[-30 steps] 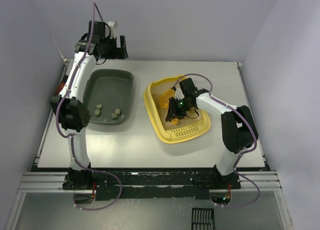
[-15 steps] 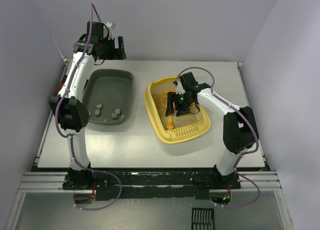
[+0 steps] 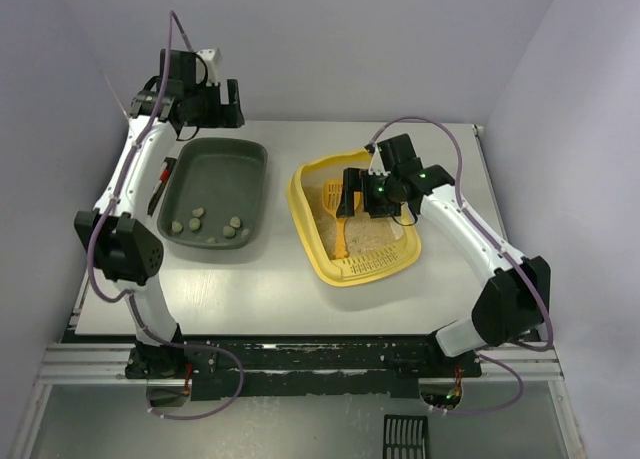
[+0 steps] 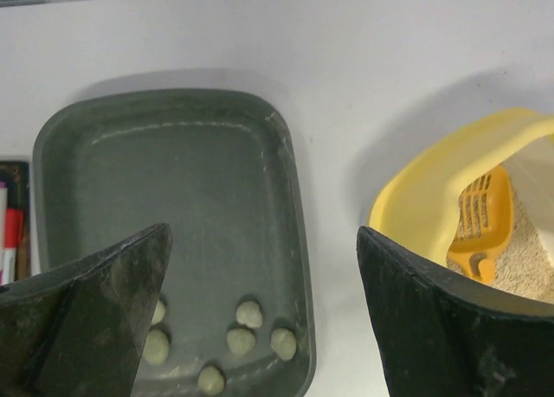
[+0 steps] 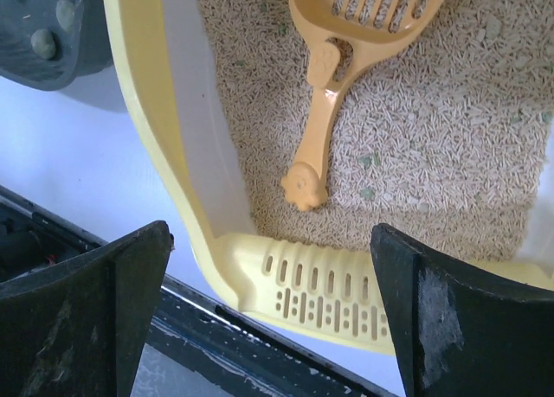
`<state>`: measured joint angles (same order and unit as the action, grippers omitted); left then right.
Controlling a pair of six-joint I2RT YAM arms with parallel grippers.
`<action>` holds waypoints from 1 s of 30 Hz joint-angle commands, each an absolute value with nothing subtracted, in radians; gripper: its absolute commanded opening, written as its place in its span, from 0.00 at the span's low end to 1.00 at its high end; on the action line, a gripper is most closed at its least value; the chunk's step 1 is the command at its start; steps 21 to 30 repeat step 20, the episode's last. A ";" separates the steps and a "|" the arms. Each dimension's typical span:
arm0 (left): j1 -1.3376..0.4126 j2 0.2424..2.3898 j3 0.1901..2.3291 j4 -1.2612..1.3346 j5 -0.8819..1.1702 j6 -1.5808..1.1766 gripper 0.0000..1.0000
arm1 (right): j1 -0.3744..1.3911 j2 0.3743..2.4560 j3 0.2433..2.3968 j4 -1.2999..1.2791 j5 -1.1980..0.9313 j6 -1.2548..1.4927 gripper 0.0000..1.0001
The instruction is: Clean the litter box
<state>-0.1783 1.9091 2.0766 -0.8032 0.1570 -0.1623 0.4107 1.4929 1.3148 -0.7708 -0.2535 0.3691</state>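
- Jaws of the left gripper (image 4: 261,231) stand wide apart and hold nothing. It hangs high above the far end of the dark grey-green rectangular plastic tray (image 3: 225,174).
- Jaws of the right gripper (image 5: 270,228) are also spread wide and empty. It is poised over the yellow rectangular plastic litter box (image 3: 299,201), close to its left wall.
- Count: two arms, two trays of similar size and one small orange-yellow slotted plastic scoop (image 5: 333,77).
- Six pale greenish round clumps (image 4: 249,313) lie loosely grouped at the near end of the grey-green tray.
- Beige pelleted litter (image 5: 433,137) covers the floor of the litter box.
- Both trays rest on a white flat surface (image 3: 270,289), the grey-green one on its left half and the litter box on its right half. A strip of bare surface lies between them, so they do not touch.
- Plain pale lilac-grey walls (image 3: 330,49) close the surface in at the back and on both sides.
- A black frame with metal rails (image 3: 300,364) runs along the near edge, where the arm bases sit.
- The litter box's long axis runs from far to near and is turned slightly. Its slotted ledge (image 5: 333,297) is at the near end and points toward the near right.
- The scoop lies in the litter roughly along that axis, with its slotted head toward the far end. Its handle end stops just short of the ledge.
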 commanded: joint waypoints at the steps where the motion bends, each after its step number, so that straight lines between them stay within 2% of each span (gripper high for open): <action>1: -0.170 1.768 1.958 -0.752 0.083 -0.123 0.99 | 0.414 1.409 1.268 -0.722 -0.209 0.433 1.00; 15: -0.159 1.417 1.601 -0.703 -0.062 -0.046 0.99 | 0.414 1.300 1.182 -0.580 -0.246 0.477 1.00; 20: -0.126 1.324 1.487 -0.678 -0.073 -0.046 0.99 | 0.416 1.271 1.182 -0.568 -0.199 0.468 1.00; 30: -0.126 1.324 1.487 -0.678 -0.073 -0.046 0.99 | 0.416 1.271 1.182 -0.568 -0.199 0.468 1.00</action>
